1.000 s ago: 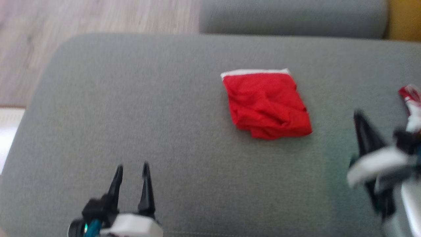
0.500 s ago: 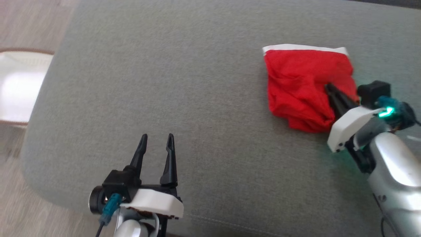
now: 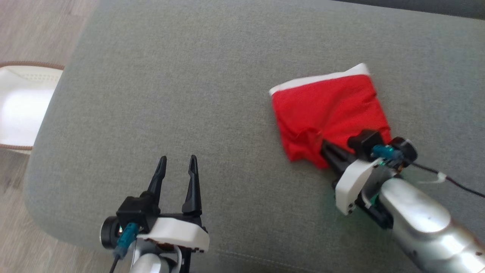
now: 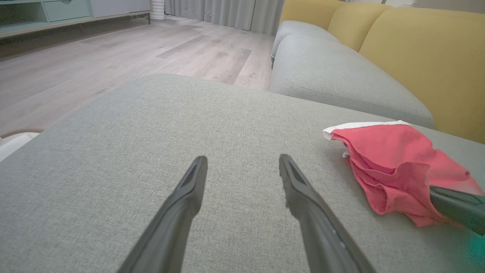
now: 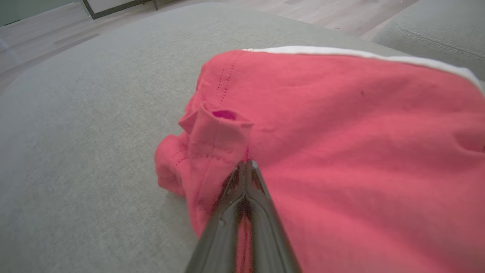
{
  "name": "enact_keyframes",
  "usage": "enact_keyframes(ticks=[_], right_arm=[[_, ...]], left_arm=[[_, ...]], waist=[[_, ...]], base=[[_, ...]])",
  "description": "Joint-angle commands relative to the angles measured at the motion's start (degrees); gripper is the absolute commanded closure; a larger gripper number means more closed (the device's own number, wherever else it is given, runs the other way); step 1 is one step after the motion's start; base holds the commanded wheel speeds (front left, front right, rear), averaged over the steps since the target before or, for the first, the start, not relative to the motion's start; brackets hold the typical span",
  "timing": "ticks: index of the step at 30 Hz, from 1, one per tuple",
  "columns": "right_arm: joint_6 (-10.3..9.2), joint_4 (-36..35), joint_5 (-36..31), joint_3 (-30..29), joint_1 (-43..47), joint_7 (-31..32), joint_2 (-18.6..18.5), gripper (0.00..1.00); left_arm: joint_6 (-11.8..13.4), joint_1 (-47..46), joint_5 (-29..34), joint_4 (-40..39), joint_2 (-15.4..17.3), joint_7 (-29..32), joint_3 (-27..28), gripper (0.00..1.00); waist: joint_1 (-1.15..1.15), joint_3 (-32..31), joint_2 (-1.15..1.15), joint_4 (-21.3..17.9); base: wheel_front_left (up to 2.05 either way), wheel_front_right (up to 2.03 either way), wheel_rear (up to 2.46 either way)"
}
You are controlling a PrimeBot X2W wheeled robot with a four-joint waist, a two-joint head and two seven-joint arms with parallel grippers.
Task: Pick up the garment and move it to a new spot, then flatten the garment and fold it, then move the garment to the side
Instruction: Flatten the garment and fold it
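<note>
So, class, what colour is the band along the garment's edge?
White; the band edges the red garment, clearest in the head view.

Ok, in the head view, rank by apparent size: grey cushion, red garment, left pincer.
1. grey cushion, by far.
2. red garment.
3. left pincer, not much smaller, and nearer the camera, so that gap is unsure.

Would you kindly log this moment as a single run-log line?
right gripper: shut on red fabric garment with white band | left gripper: open, apart from it | surface: grey fabric cushion
</note>
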Motion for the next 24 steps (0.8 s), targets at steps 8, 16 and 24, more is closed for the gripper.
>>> enact_keyframes(ticks=[8,16,24], right_arm=[[0.43,0.9,0.6,4.7,-0.9,-4.7,2.2,1.0],[0.43,1.8,0.7,5.9,-1.1,-6.5,4.1,1.0],[0.43,2.7,1.8,8.5,-0.6,-5.9,4.7,1.0]], left_arm=[[0.0,-0.4,-0.2,-1.6,-0.1,-0.7,2.3,0.0],[0.0,-0.1,-0.2,-1.4,-0.1,-0.7,2.4,0.0],[-0.1,0.4,-0.3,-1.2,-0.1,-0.7,2.5,0.0]], waist=[[0.0,-1.4,0.0,-1.5],[0.0,-2.2,0.0,-2.1],[0.0,-3.0,0.0,-2.0]], base=[[0.0,0.0,0.0],[0.0,0.0,0.0],[0.0,0.0,0.0]])
